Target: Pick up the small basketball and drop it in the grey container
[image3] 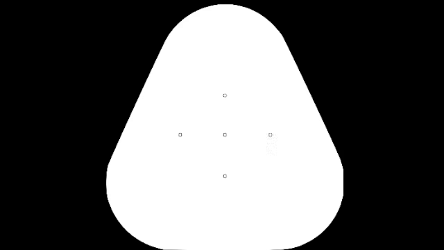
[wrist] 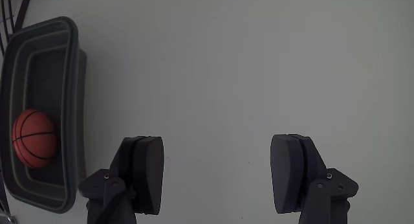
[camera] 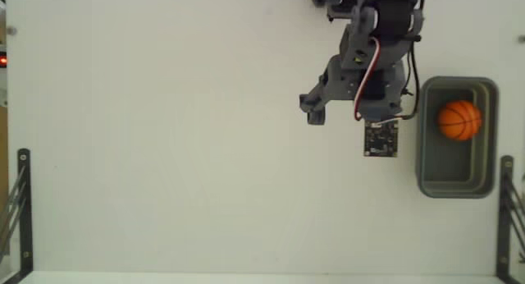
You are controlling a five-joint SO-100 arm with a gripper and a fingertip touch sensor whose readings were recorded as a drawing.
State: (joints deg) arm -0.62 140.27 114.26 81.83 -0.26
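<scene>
The small basketball [camera: 458,120] is orange with black seams and lies inside the grey container [camera: 422,153], in its upper half in the fixed view. The wrist view shows the ball [wrist: 34,138] resting in the tub [wrist: 71,88] at the far left. My gripper [camera: 351,112] hangs over bare white table just left of the container in the fixed view. It is open, and in the wrist view nothing sits between its two dark fingers [wrist: 145,172]; the gripper [wrist: 218,143] is right beside the tub.
Black metal frames stand at the lower left [camera: 20,210] and lower right [camera: 509,210] edges of the white table [camera: 164,153]. A small red light [camera: 2,61] glows at the left edge. The arm's base is at the top.
</scene>
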